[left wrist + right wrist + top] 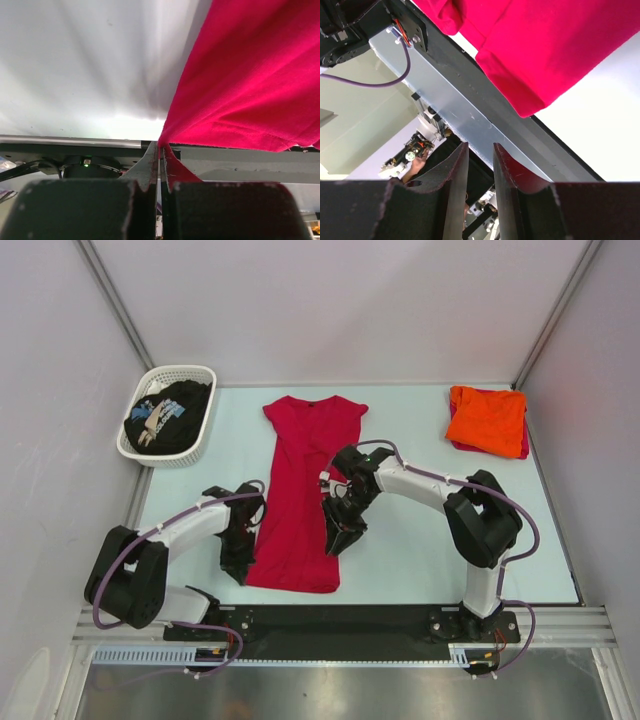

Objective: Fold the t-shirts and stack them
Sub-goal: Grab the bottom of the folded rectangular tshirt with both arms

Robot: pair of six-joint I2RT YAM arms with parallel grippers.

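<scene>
Basket (205, 430) with black tee (180, 405) left of red tee (305, 490)

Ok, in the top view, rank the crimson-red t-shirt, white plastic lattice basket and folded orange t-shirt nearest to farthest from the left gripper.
1. crimson-red t-shirt, pinched in the left gripper, centre.
2. white plastic lattice basket, far left corner.
3. folded orange t-shirt, far right corner.

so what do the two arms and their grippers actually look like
The left arm and right arm match: white tube links between chunky black joint housings, with a thin purple cable looping along each. The left gripper and right gripper are black. In the wrist views the fingers are dark, matte and taper to narrow tips with rough edges. No markings are readable.
</scene>
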